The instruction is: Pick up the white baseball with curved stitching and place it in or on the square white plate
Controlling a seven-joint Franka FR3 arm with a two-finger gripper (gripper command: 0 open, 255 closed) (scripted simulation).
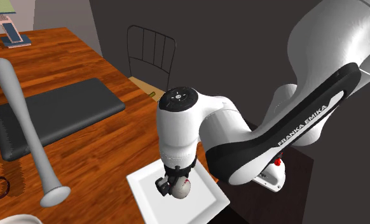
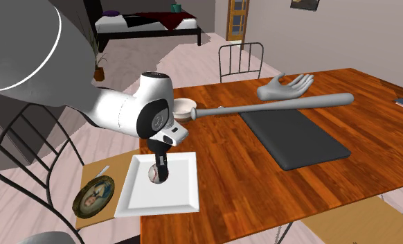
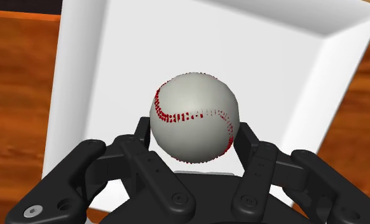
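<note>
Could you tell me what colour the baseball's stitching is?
Red on the baseball, best in wrist view.

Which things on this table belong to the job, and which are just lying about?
Job: white baseball with red stitching, clasped by the black fingers; square white plate beneath it.
Lying about: long grey baseball bat; flat dark grey mat; grey hand-shaped figure.
</note>
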